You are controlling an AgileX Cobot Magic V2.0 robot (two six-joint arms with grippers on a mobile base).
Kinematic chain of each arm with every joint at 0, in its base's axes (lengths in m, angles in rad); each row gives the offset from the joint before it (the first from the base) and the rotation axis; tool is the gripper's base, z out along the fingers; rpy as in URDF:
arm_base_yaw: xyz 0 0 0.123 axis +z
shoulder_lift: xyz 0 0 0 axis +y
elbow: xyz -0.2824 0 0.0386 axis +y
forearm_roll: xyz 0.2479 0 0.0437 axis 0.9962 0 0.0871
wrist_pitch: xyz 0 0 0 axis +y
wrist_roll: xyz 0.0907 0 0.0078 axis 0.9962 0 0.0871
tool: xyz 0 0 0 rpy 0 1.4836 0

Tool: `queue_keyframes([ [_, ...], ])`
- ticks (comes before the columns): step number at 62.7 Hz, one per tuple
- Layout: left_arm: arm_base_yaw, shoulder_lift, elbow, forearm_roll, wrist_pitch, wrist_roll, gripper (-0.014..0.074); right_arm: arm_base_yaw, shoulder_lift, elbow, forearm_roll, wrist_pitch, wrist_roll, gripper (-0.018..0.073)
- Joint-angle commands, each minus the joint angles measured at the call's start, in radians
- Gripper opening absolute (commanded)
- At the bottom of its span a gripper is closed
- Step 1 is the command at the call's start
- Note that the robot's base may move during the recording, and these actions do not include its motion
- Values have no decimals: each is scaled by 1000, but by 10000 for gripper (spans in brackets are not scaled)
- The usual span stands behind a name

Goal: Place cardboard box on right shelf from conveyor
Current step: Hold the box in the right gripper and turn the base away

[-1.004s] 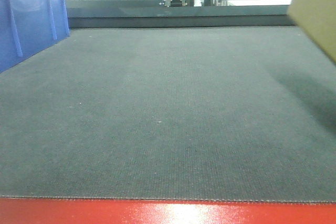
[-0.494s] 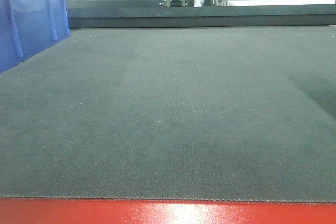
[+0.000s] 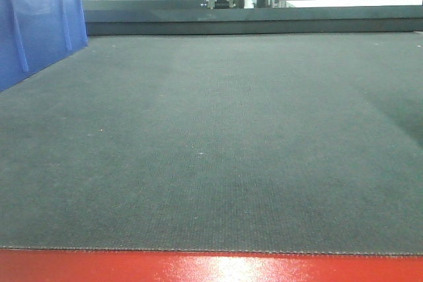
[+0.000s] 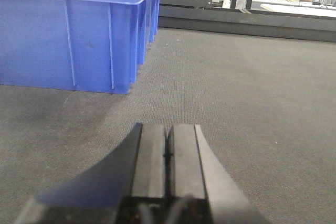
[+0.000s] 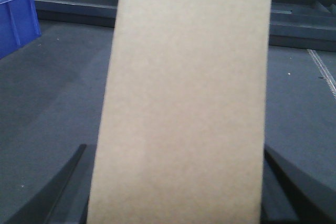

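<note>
right gripper (image 5: 177,192) clasps the cardboard box (image 5: 184,87), seemingly off the conveyor (image 3: 211,137); left gripper (image 4: 168,148) sits closed, empty. the right shelf, unseen, remains to reach.

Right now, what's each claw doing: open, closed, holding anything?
Left claw: closed, empty.
Right claw: closed on the cardboard box.

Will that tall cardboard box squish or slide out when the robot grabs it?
Probably not squish: the cardboard box looks flat and undented between the right gripper and its fingers, so it seems fairly stiff. Its face is smooth and plain, so it might slip a little. It's narrow and tall, so it could tip if set down carelessly.
</note>
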Motion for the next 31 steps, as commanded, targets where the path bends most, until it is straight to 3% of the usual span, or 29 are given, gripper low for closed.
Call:
queue_keyframes([
  [1,2,-11,-4,-7,-91,-5,-119,-7,9,-29,-9,-100,-7,149],
  [31,2,-11,-4,-7,-91,-5,-119,-7,9,-29,-9,-100,-7,149],
])
